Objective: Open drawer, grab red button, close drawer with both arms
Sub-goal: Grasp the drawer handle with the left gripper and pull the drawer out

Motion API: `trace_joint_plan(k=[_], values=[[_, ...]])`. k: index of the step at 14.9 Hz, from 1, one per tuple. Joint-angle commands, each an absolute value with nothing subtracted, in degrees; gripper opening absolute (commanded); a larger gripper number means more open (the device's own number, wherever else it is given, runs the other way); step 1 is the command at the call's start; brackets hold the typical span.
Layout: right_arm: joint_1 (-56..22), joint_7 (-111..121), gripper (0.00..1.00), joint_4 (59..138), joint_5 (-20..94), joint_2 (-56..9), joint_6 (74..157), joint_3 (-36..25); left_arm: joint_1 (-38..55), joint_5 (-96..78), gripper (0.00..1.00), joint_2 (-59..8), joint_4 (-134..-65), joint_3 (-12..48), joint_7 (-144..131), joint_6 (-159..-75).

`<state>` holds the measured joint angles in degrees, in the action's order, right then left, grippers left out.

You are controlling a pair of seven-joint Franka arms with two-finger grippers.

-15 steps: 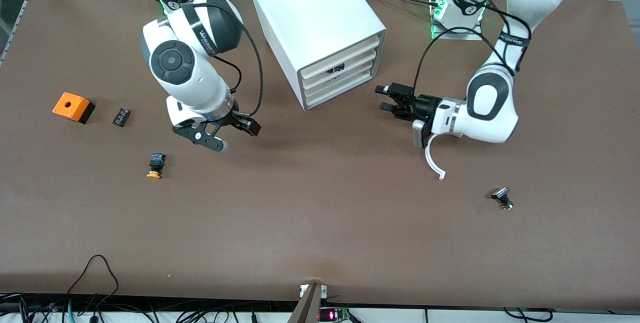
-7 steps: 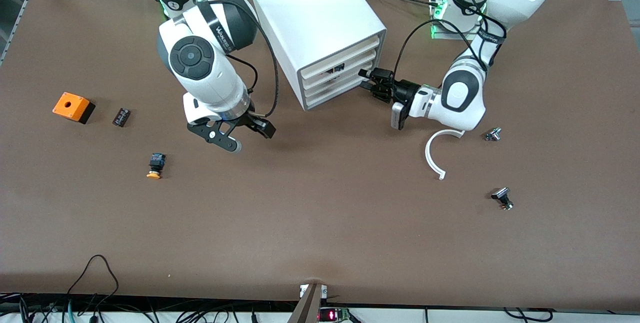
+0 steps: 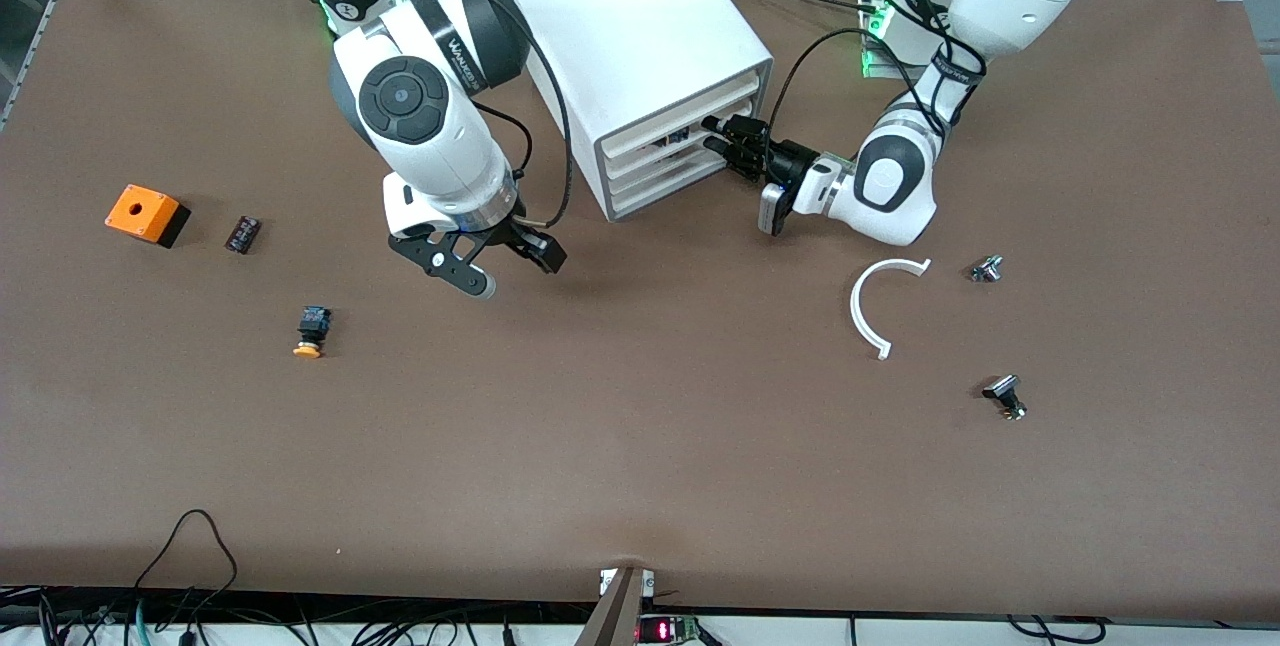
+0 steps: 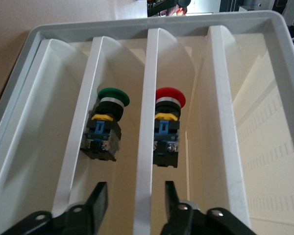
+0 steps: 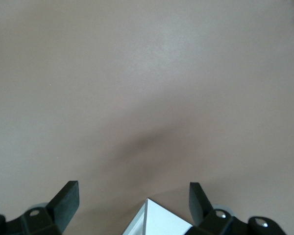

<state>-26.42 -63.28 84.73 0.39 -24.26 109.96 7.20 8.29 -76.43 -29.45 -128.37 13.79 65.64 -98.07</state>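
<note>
The white cabinet (image 3: 630,36) stands near the robots' bases with its stacked drawers (image 3: 690,158) facing the left arm's end. My left gripper (image 3: 716,134) is at the drawer fronts, open. In the left wrist view its fingers (image 4: 135,191) straddle one white drawer front (image 4: 146,147) without closing on it. The red-capped button (image 4: 168,127) lies inside the cabinet beside that front, and a green-capped button (image 4: 109,125) lies in the adjoining drawer. My right gripper (image 3: 505,266) is open and empty above bare table beside the cabinet; its wrist view (image 5: 134,198) shows only table and a white cabinet corner (image 5: 159,223).
An orange box with a hole (image 3: 147,214), a small black part (image 3: 243,233) and an orange-yellow-capped button (image 3: 311,330) lie toward the right arm's end. A white curved piece (image 3: 880,306) and two small metal parts (image 3: 987,269) (image 3: 1005,398) lie toward the left arm's end.
My left gripper has moved from over the table up to the cabinet's drawer fronts. My right gripper has shifted toward the cabinet, still open.
</note>
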Motion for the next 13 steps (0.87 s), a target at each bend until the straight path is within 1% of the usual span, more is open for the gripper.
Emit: trace_joint_plan(k=[1,5,10,13], values=[[-26.98,-64.69,0.99,81.22,1.23,-26.01,108.11,6.94,8.00,-78.22,0.00,-30.06,-128.85,13.97,68.99,-98.09],[-26.98,-65.73,0.99,76.74,1.23,-27.59,104.33,6.94,6.86,-78.22,0.00,-30.06,-128.41,13.89,68.12,-96.51],[-27.86,-69.60,0.99,73.84,1.32,-29.09,103.98,6.94,3.87,-77.34,0.00,-30.06,-126.30,13.45,65.66,-95.19],[-29.18,-74.60,0.99,69.71,1.23,-31.63,103.97,6.94,1.95,-73.32,0.00,-30.84,-121.75,12.83,61.72,-95.19]])
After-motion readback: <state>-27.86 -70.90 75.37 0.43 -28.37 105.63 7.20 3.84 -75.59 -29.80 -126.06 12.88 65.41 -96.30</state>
